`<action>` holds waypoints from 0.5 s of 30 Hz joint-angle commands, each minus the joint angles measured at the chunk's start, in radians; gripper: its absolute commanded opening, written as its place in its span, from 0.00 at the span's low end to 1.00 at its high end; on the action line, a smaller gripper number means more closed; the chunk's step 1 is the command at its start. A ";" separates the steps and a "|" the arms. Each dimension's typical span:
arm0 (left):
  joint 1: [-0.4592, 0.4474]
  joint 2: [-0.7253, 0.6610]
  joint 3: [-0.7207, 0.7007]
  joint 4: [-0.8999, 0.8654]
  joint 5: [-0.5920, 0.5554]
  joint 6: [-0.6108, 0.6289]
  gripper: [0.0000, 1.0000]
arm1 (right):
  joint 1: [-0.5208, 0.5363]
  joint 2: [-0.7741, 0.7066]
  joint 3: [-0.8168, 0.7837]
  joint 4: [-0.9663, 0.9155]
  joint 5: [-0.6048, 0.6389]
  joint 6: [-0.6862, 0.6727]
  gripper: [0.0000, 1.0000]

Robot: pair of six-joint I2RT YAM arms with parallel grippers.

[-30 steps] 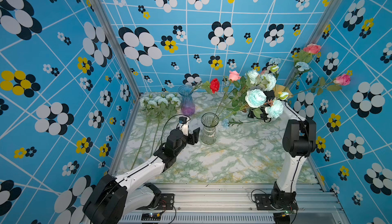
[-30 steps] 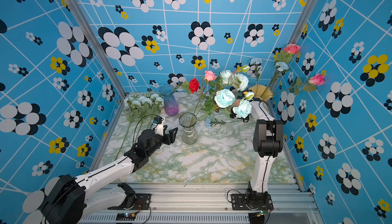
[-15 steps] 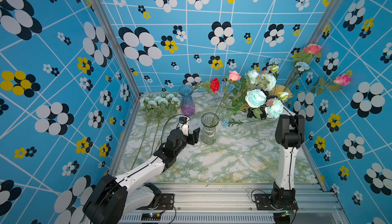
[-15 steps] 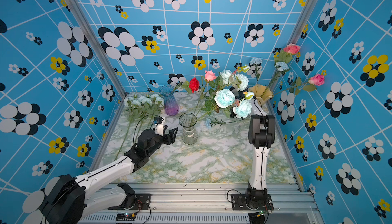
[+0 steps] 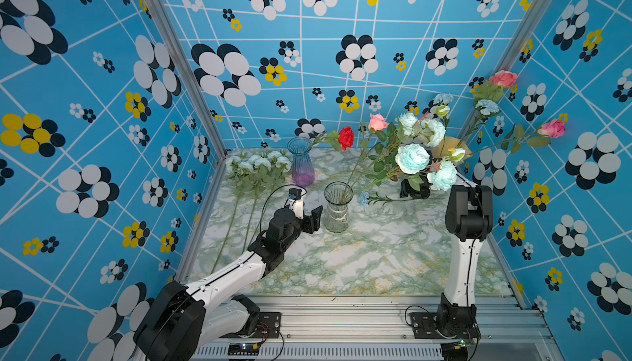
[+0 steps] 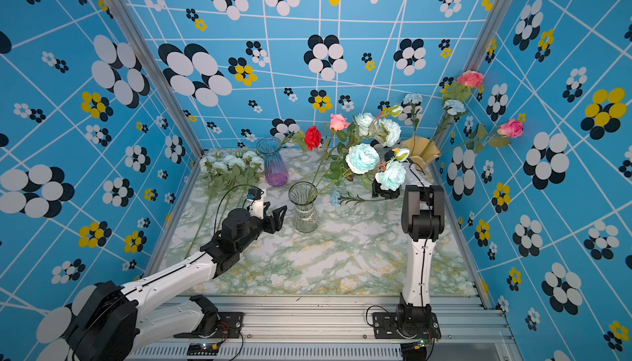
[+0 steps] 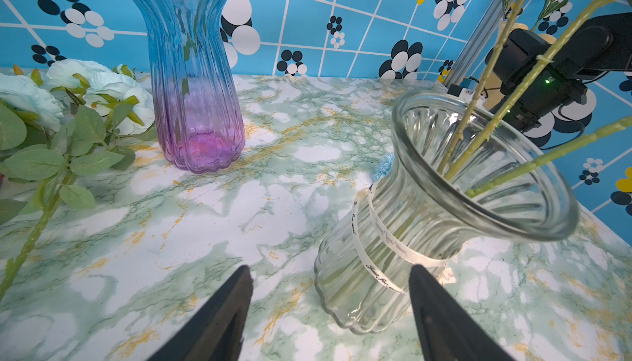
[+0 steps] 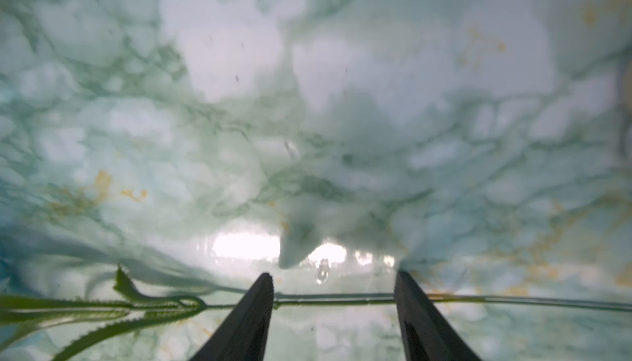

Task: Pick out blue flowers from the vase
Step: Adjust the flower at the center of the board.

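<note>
The clear glass vase [image 5: 337,207] [image 6: 303,210] [image 7: 427,205] stands mid-table and holds several leaning stems. Among them are blue flowers with big aqua blooms [image 5: 412,158] [image 6: 362,158]. One small blue flower [image 5: 363,198] lies on the table right of the vase. Its thin green stem [image 8: 342,297] runs across between the fingers of my right gripper [image 5: 415,190] [image 8: 333,277]. That gripper is open, low over the marble and partly hidden behind blooms. My left gripper [image 5: 307,210] [image 6: 270,210] [image 7: 328,272] is open just left of the vase base, holding nothing.
A blue-purple vase [image 5: 301,166] with a red rose [image 5: 346,137] stands at the back. Pale blue flowers [image 5: 260,164] lie at the back left. A tan vase [image 5: 448,147] in the back right corner holds pink roses and small blue blooms. Patterned walls close in three sides.
The right arm's elbow has swung leftward while its gripper has come down to the lying stem, and its jaws have narrowed a little. The left arm has not moved.
</note>
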 commanded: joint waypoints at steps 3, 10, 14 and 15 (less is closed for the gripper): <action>0.007 -0.011 0.024 -0.011 0.012 0.005 0.75 | 0.004 -0.106 -0.142 -0.087 -0.028 0.037 0.60; 0.008 -0.012 0.024 -0.009 0.018 -0.001 0.75 | 0.036 -0.249 -0.379 -0.035 -0.083 0.037 0.60; 0.008 -0.011 0.024 -0.007 0.023 -0.005 0.75 | 0.081 -0.286 -0.431 0.003 -0.058 0.019 0.59; 0.009 -0.012 0.024 -0.008 0.022 -0.006 0.75 | 0.091 -0.287 -0.430 0.006 -0.044 0.016 0.59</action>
